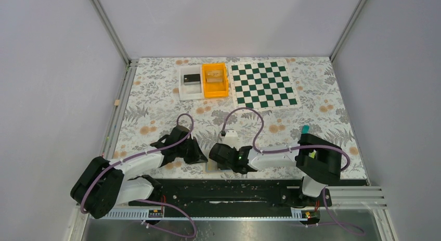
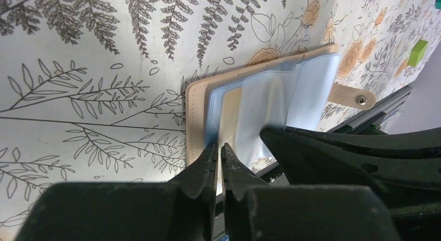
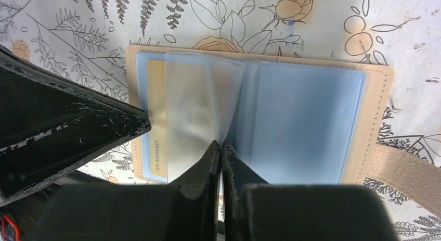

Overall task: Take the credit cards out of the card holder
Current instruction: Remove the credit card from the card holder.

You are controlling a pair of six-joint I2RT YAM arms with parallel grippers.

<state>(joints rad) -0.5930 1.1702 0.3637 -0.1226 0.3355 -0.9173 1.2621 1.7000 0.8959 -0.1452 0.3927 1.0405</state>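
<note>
The card holder (image 3: 307, 121) lies open on the flowered cloth near the table's front edge (image 1: 212, 168), with light-blue panels, a tan border and a snap strap (image 2: 359, 99). My right gripper (image 3: 221, 146) is shut on the lower edge of a clear plastic sleeve (image 3: 200, 105) at the centre fold, lifting that leaf. A tan credit card (image 3: 156, 105) sits in the left panel's pocket. My left gripper (image 2: 219, 147) is closed at the holder's left edge, its tips pinching the tan card's (image 2: 231, 111) edge. In the top view both grippers, the left one (image 1: 200, 156) and the right one (image 1: 217, 156), cover most of the holder.
An orange bin (image 1: 215, 79) and a white tray (image 1: 191, 84) stand at the back, with a green chessboard (image 1: 263, 84) to their right. A small teal block (image 1: 305, 128) lies behind the right arm. The black base rail (image 1: 234, 191) runs just in front of the holder.
</note>
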